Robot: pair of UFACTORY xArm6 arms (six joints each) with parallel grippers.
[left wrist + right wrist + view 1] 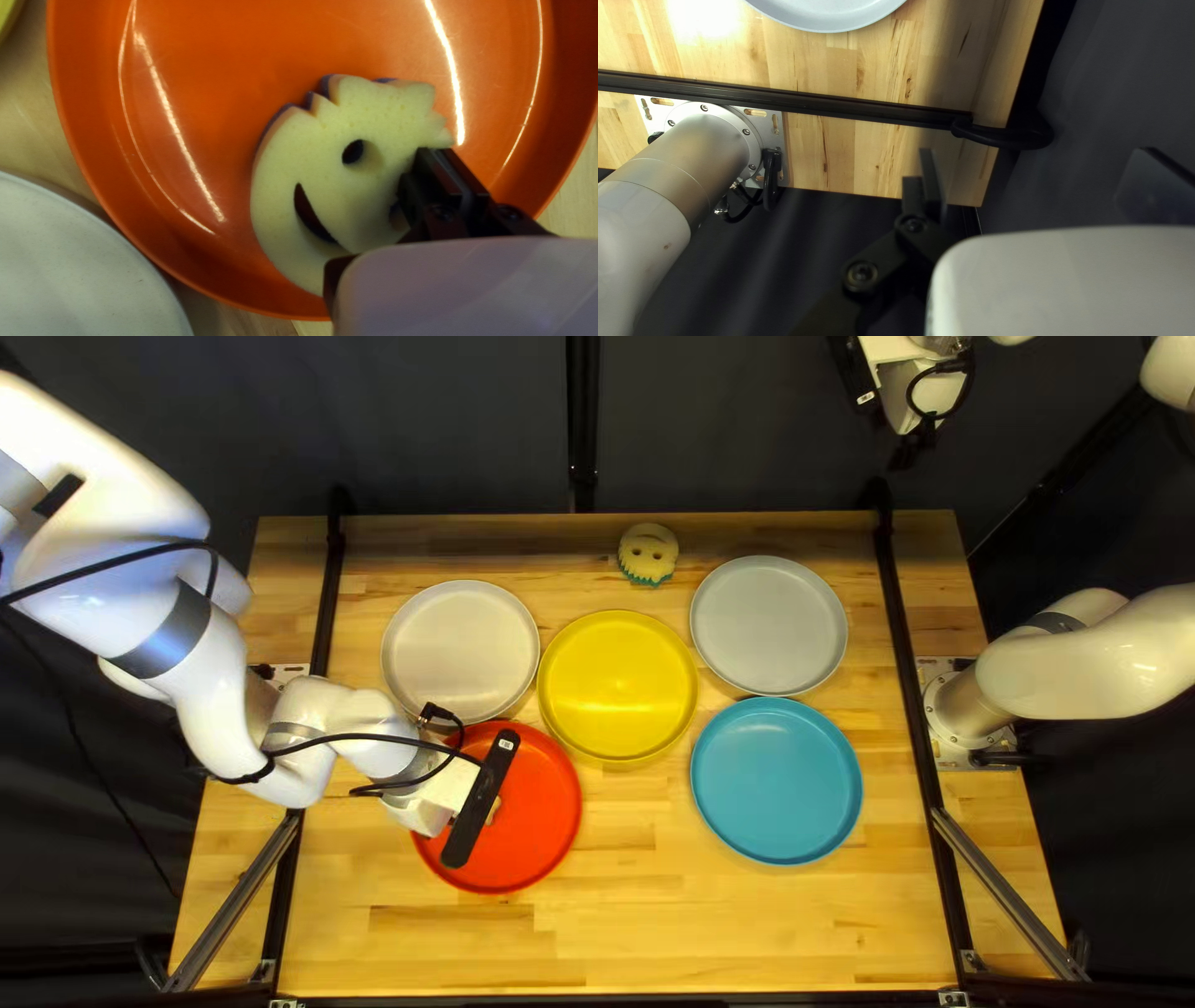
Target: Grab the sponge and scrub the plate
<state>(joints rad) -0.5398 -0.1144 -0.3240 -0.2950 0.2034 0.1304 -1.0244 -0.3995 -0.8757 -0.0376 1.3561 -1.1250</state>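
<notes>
One wooden bench (623, 946): and here we are, five round plates and two smiley-face sponges laid out across it!
Left arm (224, 697): sweeping in from its side, wrist low over the red plate.
Right arm (1083, 660): folded back, its wrist up beyond the far edge of the bench.
Red plate (548, 834): the busy one, just beside the white and yellow plates, nearer the front.
Blue plate (778, 782): front row too, over to the right, just in front of the grey plate.
Yellow plate (619, 685): dead centre, ringed by the other four.
Grey plate (768, 625): back row, right of the yellow one.
White plate (461, 647): back row, left, just behind the red plate.
Left gripper (481, 799): down at the red plate, and look at the wrist view, jaws drawn close together, pinching the sponge by its edge!
Right gripper (915, 446): high and away, jaws spread wide, holding nothing.
Smiley-face sponge (311, 149): within the red plate's rim, face up towards the wrist camera, purple underlayer peeking out; whether it presses on the plate I can't tell.
Second smiley-face sponge (649, 553): behind the yellow plate, near the far edge, teal fringe showing.
</notes>
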